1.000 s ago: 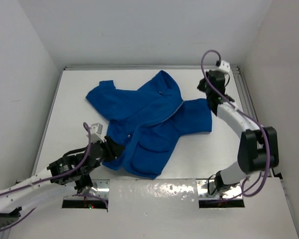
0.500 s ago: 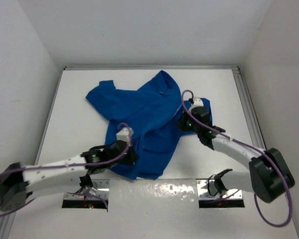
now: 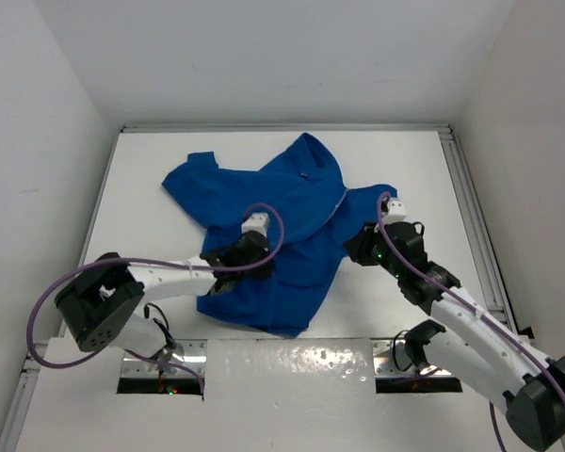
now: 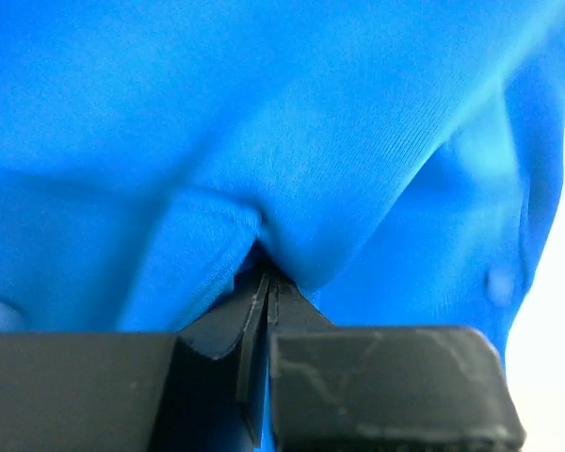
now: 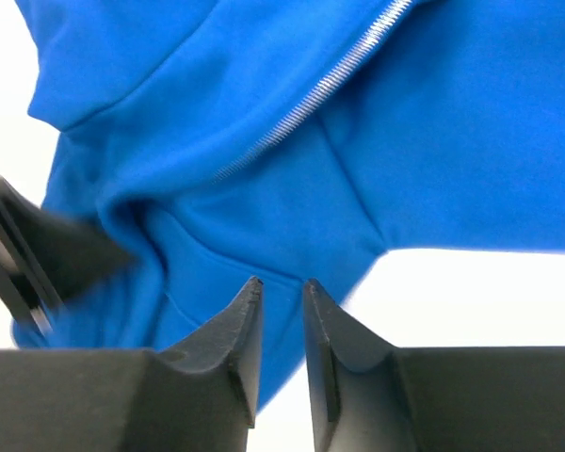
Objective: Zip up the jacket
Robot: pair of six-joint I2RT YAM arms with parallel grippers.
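Note:
The blue jacket lies spread and rumpled on the white table, with its pale zipper running down the middle, also seen as the zipper in the right wrist view. My left gripper rests on the lower left front panel, its jaws shut on a puckered fold of jacket fabric. My right gripper hovers at the right hem. Its fingertips stand a narrow gap apart with nothing between them, the jacket just beyond.
White walls enclose the table on three sides. A metal rail runs along the right edge. Perforated mount plates sit at the near edge between the arm bases. My left gripper shows blurred at the left of the right wrist view.
The left gripper moved down onto the jacket front and closed on fabric. The right arm swung from the far right corner to the jacket's right hem, and its jaws parted slightly.

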